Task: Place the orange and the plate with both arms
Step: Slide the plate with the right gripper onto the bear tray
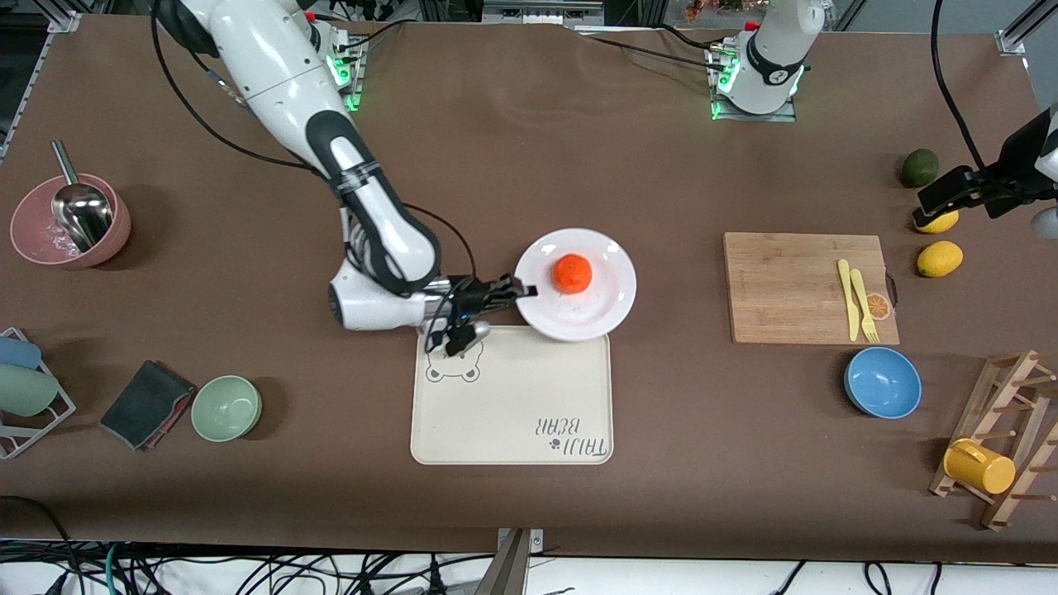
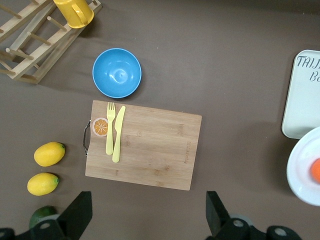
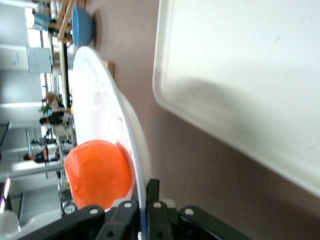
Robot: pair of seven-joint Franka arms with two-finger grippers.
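1. Right gripper is pinching the rim of the plate at about the plate's 9 o'clock as seen from the front camera; fingers closed on the rim, one above it and one below, seen up close in the right wrist view.
2. Plate is sitting over the bare table with its 6 o'clock edge overlapping the farther edge of the cream bear tray; in the right wrist view the plate appears lifted off the brown table.
3. Orange is lying on the plate, slightly toward the held side of centre; also seen in the right wrist view, just next to the fingers.
4. Left gripper is hovering at the left arm's end of the table, over a lemon; fingers spread wide, gripping nothing.
5. Wooden cutting board is lying between the plate and the lemons, carrying a yellow fork and knife.
6. Blue bowl is sitting at the board's 5 o'clock, nearer to the front camera.
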